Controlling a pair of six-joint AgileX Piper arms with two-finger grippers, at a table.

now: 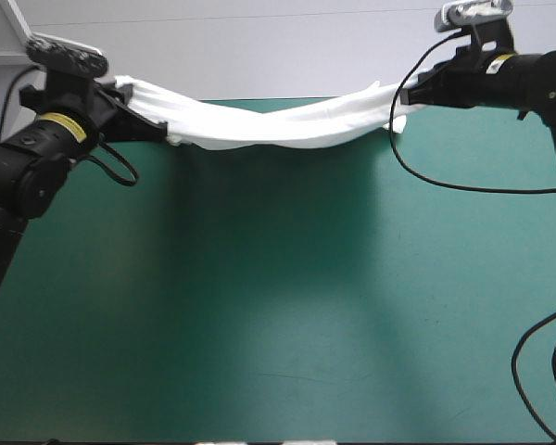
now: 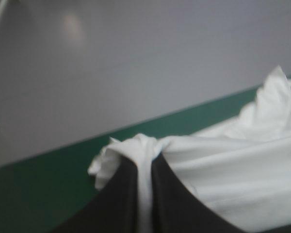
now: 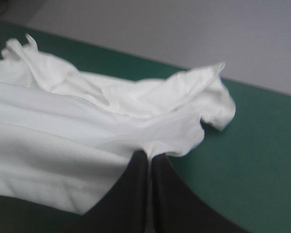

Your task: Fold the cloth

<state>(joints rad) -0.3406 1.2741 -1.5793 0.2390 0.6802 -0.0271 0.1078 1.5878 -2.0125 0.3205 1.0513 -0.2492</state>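
T-shirt (image 1: 278,132) hangs in the air above the far edge of the teal-green tabletop (image 1: 278,306), pulled long like a rope. Left jaws are clenched on one end, right jaws on the other end.

White T-shirt (image 1: 278,127), a sagging band between left hand (image 1: 165,134) and right hand (image 1: 404,95) (over the far edge of the teal-green table (image 1: 278,315))

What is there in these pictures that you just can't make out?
- High view: the T-shirt is bunched into a rope, so collar and sleeves cannot be told apart.
- High view: it is partly covered by the fingertips of the left gripper and right gripper.
- Both wrist views: the T-shirt runs out of the picture, its other end unseen.
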